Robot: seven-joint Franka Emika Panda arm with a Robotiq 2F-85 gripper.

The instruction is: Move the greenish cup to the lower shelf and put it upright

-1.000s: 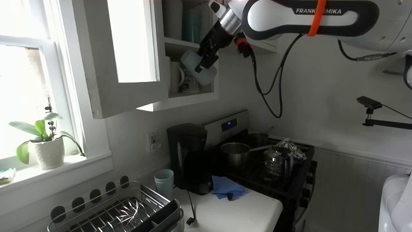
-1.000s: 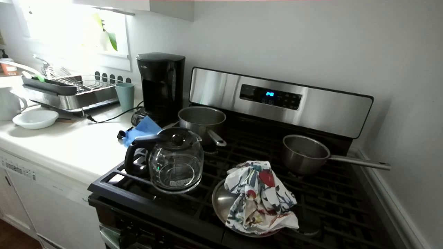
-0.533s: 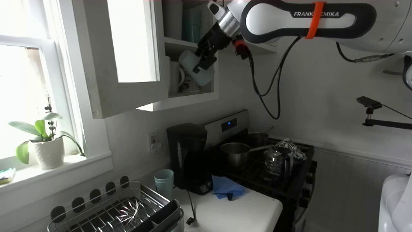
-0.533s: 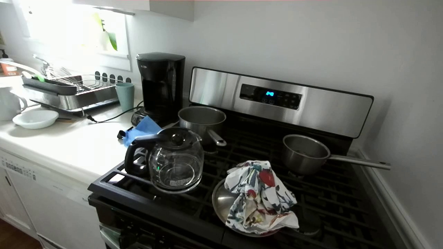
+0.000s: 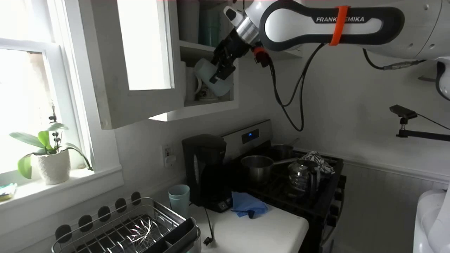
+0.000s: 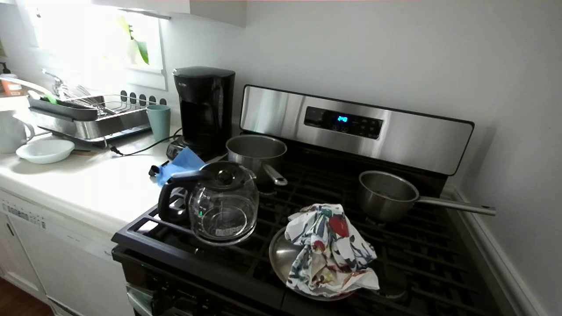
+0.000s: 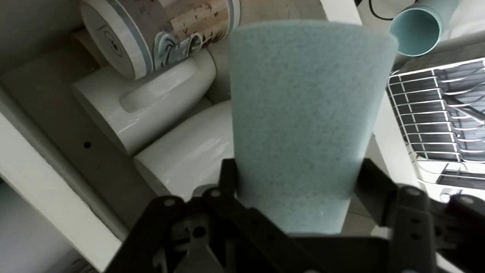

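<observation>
Wrist view is the money shot, but biggest stuff first, clock hours as on each frame. In an exterior view the white cupboard (image 5: 207,111) hangs between 11 and 12, and the Franka arm (image 5: 299,26) reaches over to it from about 2. Its bottom board, the lower shelf (image 5: 210,102), is at roughly 11. In the wrist view the black gripper (image 7: 299,176) comes in from 6 o'clock. Patterned mug (image 7: 174,28) at 11, glossy white mug (image 7: 151,100) between 9 and 10, both in the lower compartment.

Now the greenish cup (image 7: 307,106): the gripper has it firmly grasped, pads (image 7: 228,172) on opposite sides nearer the narrow end, wide end pointing to 12. From outside it's at the mouth of the lower compartment, above the board and tipped, ends toward half past ten and half past four. Can't tell if the low end touches anything, but it's not upright yet.

Handling, my guess: light, stiff, matte speckled plastic, so not very slick or fragile, though I wouldn't swear it isn't ceramic. The taper's the catch: squeeze hard that low down and it could creep out or pivot if an end snags. I'd rather pinch mid-body, gently.
</observation>
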